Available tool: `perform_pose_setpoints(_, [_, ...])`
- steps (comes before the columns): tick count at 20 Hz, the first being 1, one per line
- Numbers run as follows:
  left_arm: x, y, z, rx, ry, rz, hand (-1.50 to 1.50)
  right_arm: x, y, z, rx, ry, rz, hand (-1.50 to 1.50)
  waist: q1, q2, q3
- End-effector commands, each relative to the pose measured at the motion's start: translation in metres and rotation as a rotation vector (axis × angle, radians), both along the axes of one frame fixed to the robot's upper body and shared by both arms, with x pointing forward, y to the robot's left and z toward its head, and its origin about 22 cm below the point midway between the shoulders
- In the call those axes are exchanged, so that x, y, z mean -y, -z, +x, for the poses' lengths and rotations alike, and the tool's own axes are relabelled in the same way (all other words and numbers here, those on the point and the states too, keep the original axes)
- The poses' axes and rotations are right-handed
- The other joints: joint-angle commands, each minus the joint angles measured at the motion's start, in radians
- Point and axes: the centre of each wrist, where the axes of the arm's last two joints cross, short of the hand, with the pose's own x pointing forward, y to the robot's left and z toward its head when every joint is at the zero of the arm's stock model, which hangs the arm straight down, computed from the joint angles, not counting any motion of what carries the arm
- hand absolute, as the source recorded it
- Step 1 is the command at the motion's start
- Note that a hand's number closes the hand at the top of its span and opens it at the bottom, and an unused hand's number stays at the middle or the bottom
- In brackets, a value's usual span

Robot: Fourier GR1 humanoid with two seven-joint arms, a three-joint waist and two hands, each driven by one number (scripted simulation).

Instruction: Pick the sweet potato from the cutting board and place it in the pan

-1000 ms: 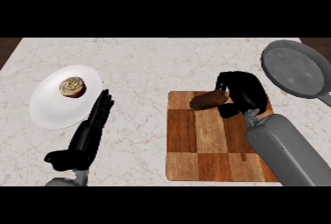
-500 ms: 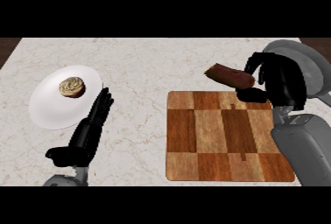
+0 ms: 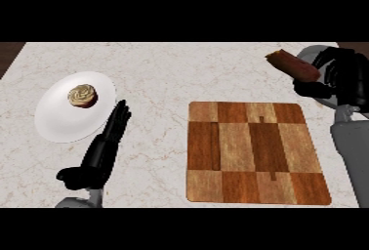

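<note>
Now carrying | my right hand (image 3: 337,78) curled round sweet potato (image 3: 292,66), over pan (image 3: 317,52) at 2 o'clock | next: lower, release | left hand (image 3: 101,151) straight-fingered, resting.

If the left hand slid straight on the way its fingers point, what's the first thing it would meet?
Probably nothing: the left hand points up and slightly right, fingertips right by the plate's right rim. It would pass the rim; the cupcake lies left of that line.

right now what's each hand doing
Left hand: open, resting on the counter beside the plate.
Right hand: shut on the sweet potato.
</note>
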Motion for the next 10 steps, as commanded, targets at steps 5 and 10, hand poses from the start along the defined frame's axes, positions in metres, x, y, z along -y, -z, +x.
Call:
perform_pose_setpoints(5, [-0.018,-0.002,0.008,0.013,0.020,0.006,0.00,0.075,0.033,0.022,0.114,0.170,-0.165,1.50,0.026,0.009,0.001])
perform_pose_setpoints(10, [-0.003,-0.011,0.011,0.000,0.035,-0.009,0.00,0.120,0.028,0.027,0.226,0.266,-0.126,1.50,0.033,0.013,0.003])
